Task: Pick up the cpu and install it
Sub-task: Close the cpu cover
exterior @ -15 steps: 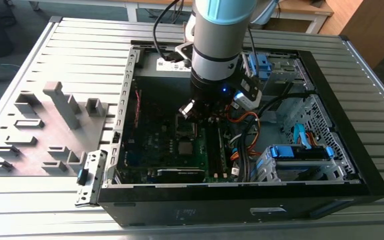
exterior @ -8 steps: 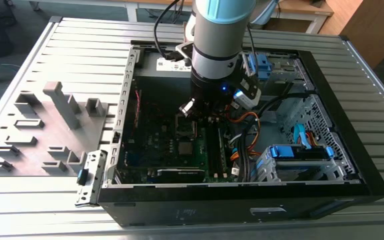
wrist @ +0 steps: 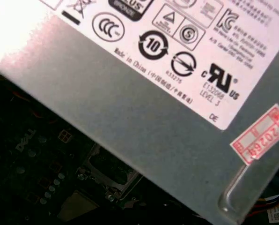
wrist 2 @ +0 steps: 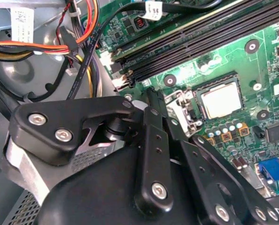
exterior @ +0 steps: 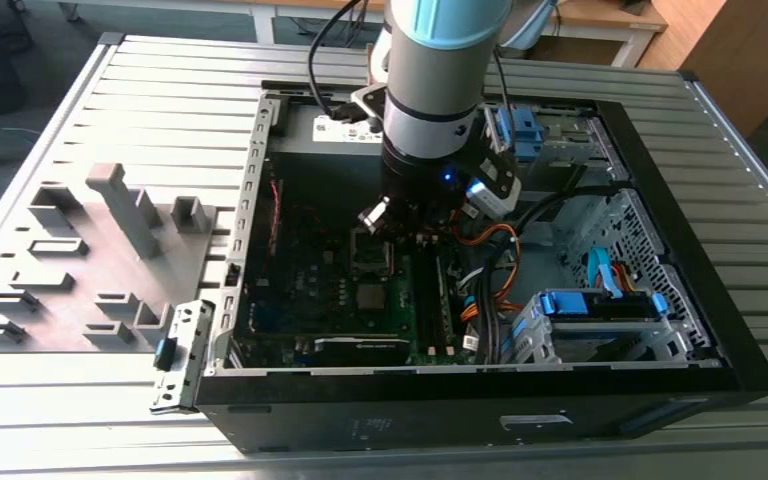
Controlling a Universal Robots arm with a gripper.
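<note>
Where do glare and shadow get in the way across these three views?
First wrist view: the power-supply box has a label that bleaches to white at one corner, and the motherboard beneath sits in heavy shadow. Second wrist view: unevenly lit, the cpu's pale top blown out to white by glare. Exterior view: the case is dim inside under the arm, while the slatted table is well lit.

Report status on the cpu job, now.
Gripper low over the motherboard, apart from the cpu. Cpu lies in its socket. Cables off to the side, none across the socket.
</note>
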